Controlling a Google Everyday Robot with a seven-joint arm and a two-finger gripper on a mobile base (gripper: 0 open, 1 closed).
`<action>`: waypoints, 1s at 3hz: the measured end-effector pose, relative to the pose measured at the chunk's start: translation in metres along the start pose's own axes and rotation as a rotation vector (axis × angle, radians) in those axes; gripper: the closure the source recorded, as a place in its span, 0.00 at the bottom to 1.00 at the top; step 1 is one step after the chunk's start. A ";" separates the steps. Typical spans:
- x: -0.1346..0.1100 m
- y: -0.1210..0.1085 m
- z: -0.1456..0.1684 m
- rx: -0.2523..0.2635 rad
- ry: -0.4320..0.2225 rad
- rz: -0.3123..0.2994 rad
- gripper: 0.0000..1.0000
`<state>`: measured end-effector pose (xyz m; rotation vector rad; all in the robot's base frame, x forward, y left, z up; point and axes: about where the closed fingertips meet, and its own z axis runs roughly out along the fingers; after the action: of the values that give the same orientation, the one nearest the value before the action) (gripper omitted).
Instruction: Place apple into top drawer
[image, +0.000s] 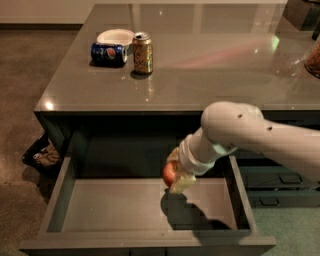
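Grey worktop (210, 75); top drawer (115, 205) pulled open beneath front edge. Gripper (176, 172) hangs above drawer floor, right of centre, fingers clamped on apple (167, 175); release point judged straight below.

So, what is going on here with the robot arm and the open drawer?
The robot's arm reaches over the open top drawer. Its hand holds the apple a little above the drawer's flat bottom, toward the right side, and it has not yet let go. On the desk behind, a gold can stands upright beside a blue can lying on its side.
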<state>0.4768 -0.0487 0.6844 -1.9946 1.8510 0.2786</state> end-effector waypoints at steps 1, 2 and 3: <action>0.004 0.020 0.040 -0.053 -0.047 0.058 1.00; 0.015 0.036 0.077 -0.104 -0.052 0.111 1.00; 0.015 0.036 0.076 -0.104 -0.052 0.111 1.00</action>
<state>0.4521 -0.0316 0.6044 -1.9354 1.9539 0.4633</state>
